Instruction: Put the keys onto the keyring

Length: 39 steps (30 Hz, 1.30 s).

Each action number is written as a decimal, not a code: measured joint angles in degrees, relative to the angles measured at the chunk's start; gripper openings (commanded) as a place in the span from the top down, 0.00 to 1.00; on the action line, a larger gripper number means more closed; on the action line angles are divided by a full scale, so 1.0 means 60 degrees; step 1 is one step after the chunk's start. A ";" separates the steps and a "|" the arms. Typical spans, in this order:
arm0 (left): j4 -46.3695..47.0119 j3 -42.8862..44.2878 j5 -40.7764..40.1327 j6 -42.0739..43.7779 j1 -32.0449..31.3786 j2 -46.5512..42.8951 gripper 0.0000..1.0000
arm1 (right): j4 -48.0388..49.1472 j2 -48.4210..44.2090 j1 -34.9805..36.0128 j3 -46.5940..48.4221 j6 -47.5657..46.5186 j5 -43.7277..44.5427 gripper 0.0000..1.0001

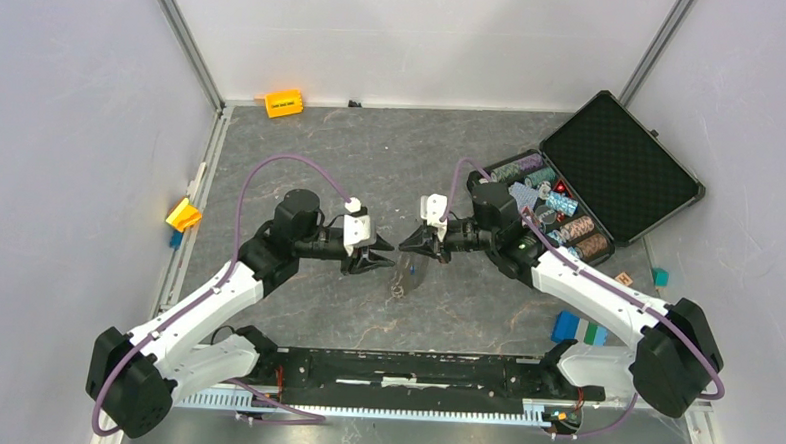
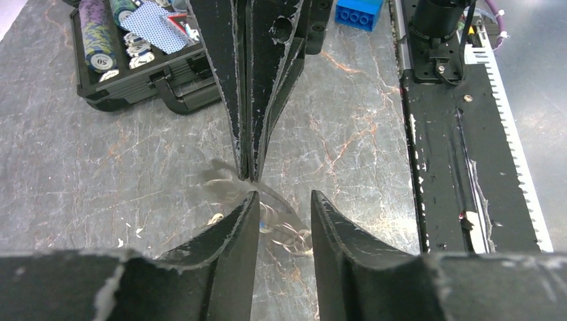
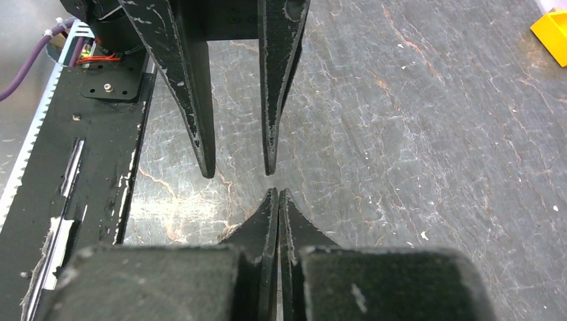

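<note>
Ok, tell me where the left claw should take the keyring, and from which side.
Take the keyring by its bare wire loop, on the end away from the blurred keys. Come from the side with the left claw open astride the wire: the bunch seems to hang from the right claw.

light: bright, even | shadows: soft | blur: keys (image 2: 284,229) smeared, left wrist view

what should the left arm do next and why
Probably move the left gripper across to the hanging keys and close. Its jaws stand apart with nothing between them, the keys show blurred just below its tips, and the right gripper is shut, holding them.
</note>
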 measured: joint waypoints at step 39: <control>-0.5023 0.6991 -0.5635 -0.1381 0.2233 0.9045 0.45 | -0.1056 -0.1974 -0.0255 -0.1770 -0.1803 0.2616 0.54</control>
